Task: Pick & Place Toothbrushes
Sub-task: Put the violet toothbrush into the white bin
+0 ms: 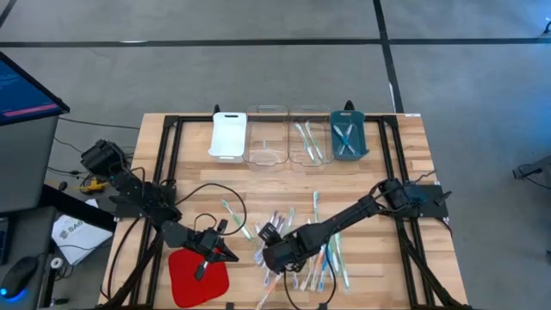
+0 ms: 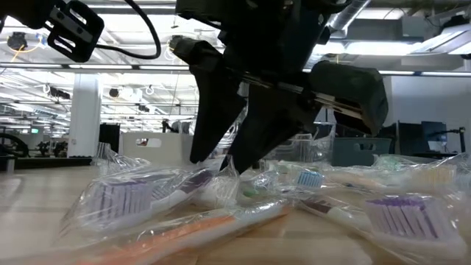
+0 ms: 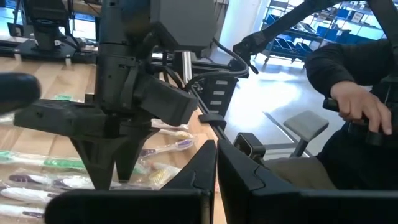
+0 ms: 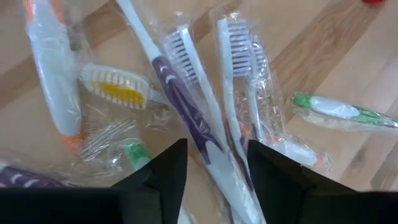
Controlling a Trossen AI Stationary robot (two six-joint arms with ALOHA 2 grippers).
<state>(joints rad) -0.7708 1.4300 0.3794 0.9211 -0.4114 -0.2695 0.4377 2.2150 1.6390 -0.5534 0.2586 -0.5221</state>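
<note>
A pile of wrapped toothbrushes [image 1: 314, 250] lies on the wooden table near its front edge. My right gripper [image 1: 265, 258] points steeply down at the pile's left end, open. Its fingers stand on either side of a purple-accented toothbrush [image 4: 186, 106], which lies flat in its clear wrapper among the others. My left gripper [image 1: 232, 255] hangs shut and empty just left of the pile, over the far right corner of the red pad [image 1: 196, 277]. In the left wrist view its shut fingers [image 3: 205, 168] point at the right gripper [image 3: 106, 180]. My right gripper comes at the purple-accented toothbrush's handle [image 4: 208, 155] from above, with one finger on each side and the fingers across the handle. In the low view the fingertips [image 2: 221, 158] reach down to the wrappers. I cannot tell whether they touch the brush.
Several trays stand in a row at the table's far edge: a white one [image 1: 228, 135], a clear one [image 1: 267, 138], a clear one with brushes [image 1: 307, 139] and a blue one with brushes [image 1: 348, 138]. A lone green brush [image 1: 234, 215] lies left of the pile. A person's hand [image 3: 357, 109] shows beyond the table.
</note>
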